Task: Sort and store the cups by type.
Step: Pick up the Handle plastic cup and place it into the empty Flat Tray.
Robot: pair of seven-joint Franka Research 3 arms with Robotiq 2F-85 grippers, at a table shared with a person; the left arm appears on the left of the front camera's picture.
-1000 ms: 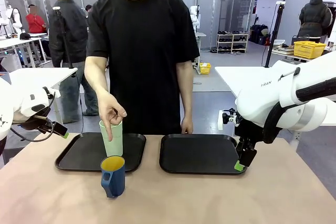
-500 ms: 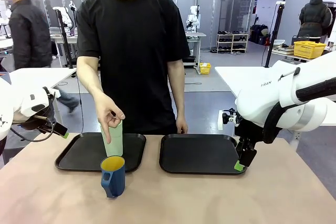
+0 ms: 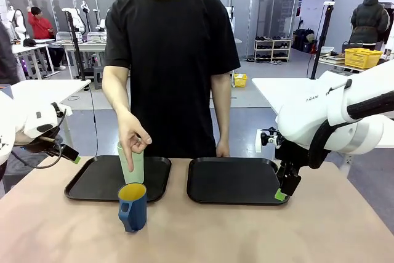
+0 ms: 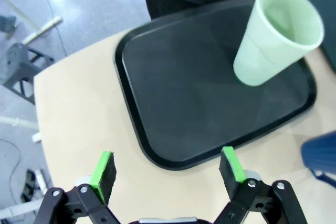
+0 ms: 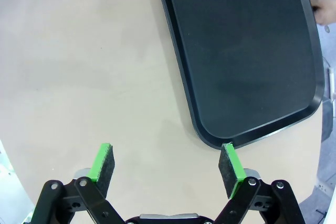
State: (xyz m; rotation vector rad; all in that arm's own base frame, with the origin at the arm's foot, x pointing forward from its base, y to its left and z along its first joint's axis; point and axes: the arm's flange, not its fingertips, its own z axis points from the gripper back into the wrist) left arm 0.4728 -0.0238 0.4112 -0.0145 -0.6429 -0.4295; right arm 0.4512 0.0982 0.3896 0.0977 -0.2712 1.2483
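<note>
Wide apart and gripping nothing, the left jaws are hovering above the bench (image 3: 246, 238) at its left end, looking down across the left tray (image 4: 184, 93). The right jaws are likewise standing fully open and empty, hanging just beside the near right corner of the right tray (image 5: 241, 51), which is carrying nothing.

The tumbler (image 3: 131, 164) is standing upright on the left tray, toward its right side, with the person's hand (image 3: 132, 138) hanging at its rim; whether the fingers are touching it I cannot tell. The mug (image 3: 132, 206) is sitting upright on the bench just in front of that tray, handle turned toward the robot's left.

Both cups are lying to the right of the left jaws and well apart from the right jaws, so the left arm is probably the nearer one. With the mug's long axis vertical, a sideways approach across its body is looking likeliest.
</note>
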